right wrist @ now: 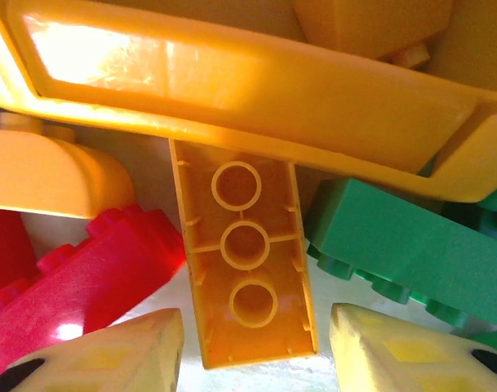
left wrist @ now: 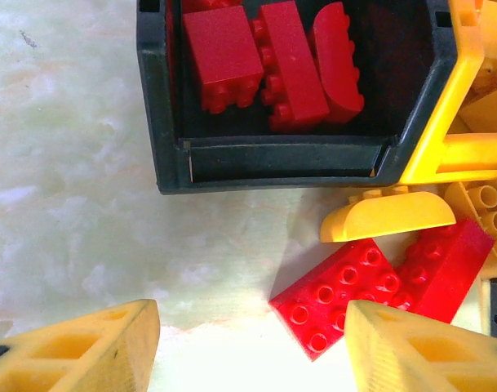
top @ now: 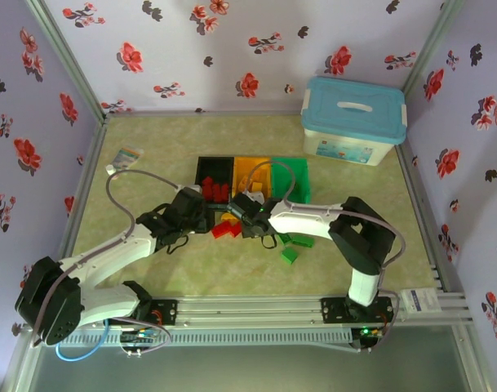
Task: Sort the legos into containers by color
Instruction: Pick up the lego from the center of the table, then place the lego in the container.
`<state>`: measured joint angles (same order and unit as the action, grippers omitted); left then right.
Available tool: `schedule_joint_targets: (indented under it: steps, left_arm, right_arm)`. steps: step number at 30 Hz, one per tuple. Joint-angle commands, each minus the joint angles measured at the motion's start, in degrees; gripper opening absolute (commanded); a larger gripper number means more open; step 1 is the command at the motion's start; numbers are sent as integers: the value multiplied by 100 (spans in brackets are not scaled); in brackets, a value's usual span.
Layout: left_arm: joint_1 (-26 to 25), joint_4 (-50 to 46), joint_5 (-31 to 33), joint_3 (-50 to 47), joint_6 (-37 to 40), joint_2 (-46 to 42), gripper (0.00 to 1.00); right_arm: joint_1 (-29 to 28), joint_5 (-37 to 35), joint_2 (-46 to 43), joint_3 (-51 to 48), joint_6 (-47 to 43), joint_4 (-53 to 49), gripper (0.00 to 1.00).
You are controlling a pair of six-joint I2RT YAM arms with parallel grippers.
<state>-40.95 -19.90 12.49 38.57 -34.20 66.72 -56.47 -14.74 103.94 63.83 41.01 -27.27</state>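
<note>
Loose legos [top: 226,229] — beside three containers [top: 300,173]

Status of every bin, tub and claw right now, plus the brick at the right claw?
Black bin: open, red bricks inside.
Yellow bin: open.
Green bin: open.
Tub: lid on.
Yellow brick: underside up.
Left claw: open, empty.
Right claw: open, astride that brick.

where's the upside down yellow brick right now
Right wrist view, centre: the yellow brick lies between the fingers of the right gripper, its far end at the orange-yellow bin, red brick left of it, green brick right.
</note>
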Motion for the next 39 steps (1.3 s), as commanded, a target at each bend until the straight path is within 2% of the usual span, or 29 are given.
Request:
schedule_joint_targets:
  steps: [1,5,11,17,20,24,35,39]
  left_arm:
    - [52,47,96,-50,-64,-111,62]
    - [61,47,95,-64,-63,-139,62]
    - [76,74,96,-82,-53,-132,62]
    - [96,96,95,-103,-19,-108,61]
    - [104,100,94,-99,-12,-94,61]
    - [105,113,65,-79,0,-80,62]
    - [96,188,-377,-20,-18,141,62]
    - [85,273,-506,28,-13,381,62]
  right_arm:
    - [91,59,142,-35,60,107,49]
    - [122,68,150,-13,25,110,44]
    - [101,121,67,-22,37,18,30]
    - [-324,139,-245,-272,275,-57,22]
    - [-528,-58,-550,-334,362,-292,22]
    - [-513,-404,-1025,-300,245,-449,22]
    - [613,-176,-654,821,-799,-578,25]
    - [892,-73,-377,1209,-1044,-661,30]
